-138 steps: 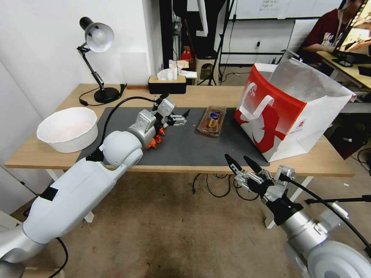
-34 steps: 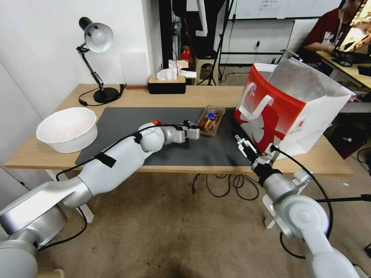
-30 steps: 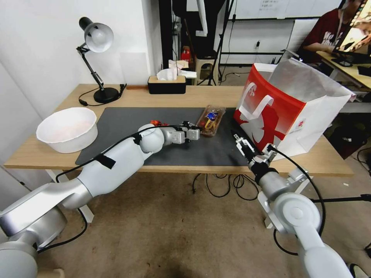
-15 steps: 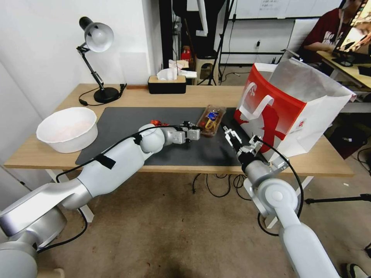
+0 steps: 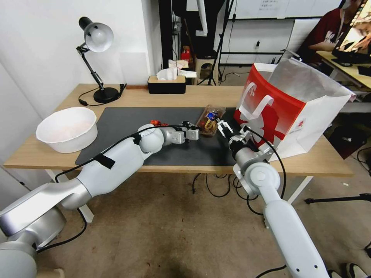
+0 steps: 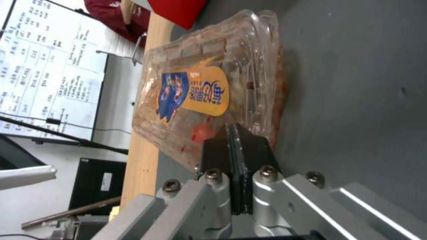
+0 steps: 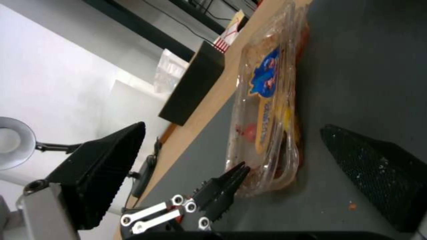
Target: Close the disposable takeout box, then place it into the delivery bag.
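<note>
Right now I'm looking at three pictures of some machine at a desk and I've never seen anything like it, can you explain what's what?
It is a two-armed robot on wheels. The wide picture comes from a camera on its head; the other two come from cameras on its wrists.

On the wooden table lies a dark mat. On the mat sits a small clear takeout box of food with a blue and orange label, its lid down. Beside it stands a big red-and-white delivery bag, open at the top. A white bowl, a desk lamp and a tissue box stand around.

The left gripper is shut, its tip against the box's near end. The right gripper is open at the box's bag side. Nothing is lifted.
</note>
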`<state>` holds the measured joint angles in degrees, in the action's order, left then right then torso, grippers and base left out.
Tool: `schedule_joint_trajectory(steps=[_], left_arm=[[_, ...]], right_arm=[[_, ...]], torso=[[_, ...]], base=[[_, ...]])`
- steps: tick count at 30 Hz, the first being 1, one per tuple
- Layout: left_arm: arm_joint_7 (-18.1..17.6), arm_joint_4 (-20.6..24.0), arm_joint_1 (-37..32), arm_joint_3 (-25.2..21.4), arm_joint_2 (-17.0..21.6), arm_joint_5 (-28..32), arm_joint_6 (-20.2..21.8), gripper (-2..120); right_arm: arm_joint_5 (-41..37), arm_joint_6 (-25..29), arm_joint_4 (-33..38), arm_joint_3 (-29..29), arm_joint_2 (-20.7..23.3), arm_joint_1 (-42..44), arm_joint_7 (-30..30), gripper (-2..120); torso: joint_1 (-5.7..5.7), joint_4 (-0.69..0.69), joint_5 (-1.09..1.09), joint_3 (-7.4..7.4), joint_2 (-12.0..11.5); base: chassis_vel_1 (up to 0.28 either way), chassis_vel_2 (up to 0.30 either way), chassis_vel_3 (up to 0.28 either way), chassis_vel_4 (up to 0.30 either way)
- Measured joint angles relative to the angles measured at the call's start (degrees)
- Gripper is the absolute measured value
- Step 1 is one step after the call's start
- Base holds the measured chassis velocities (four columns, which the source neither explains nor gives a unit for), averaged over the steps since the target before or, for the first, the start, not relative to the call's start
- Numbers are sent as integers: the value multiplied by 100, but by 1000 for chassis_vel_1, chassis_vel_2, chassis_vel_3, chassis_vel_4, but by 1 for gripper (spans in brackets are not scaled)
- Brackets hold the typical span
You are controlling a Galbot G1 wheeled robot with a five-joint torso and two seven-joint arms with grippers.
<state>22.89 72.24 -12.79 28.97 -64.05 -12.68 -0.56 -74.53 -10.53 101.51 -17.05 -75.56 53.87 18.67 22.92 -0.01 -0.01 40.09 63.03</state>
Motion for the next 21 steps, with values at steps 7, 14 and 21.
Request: schedule_joint_trajectory(steps=[7, 14, 21], left_arm=[[4, -26, 16, 3, 11, 14, -5, 0], [8, -78, 19, -3, 17, 25, -20, 0], [9, -107, 13, -11, 32, 43, -27, 0]], right_arm=[[44, 1, -141, 81, -57, -97, 6, 100], [209, 9, -378, 202, -241, -264, 0, 100], [328, 49, -563, 263, -328, -372, -6, 100]], torso=[[0, 0, 0, 0, 0], [0, 1, 0, 0, 0], [0, 1, 0, 1, 0]], base=[[0, 0, 0, 0], [0, 0, 0, 0], [0, 0, 0, 0]])
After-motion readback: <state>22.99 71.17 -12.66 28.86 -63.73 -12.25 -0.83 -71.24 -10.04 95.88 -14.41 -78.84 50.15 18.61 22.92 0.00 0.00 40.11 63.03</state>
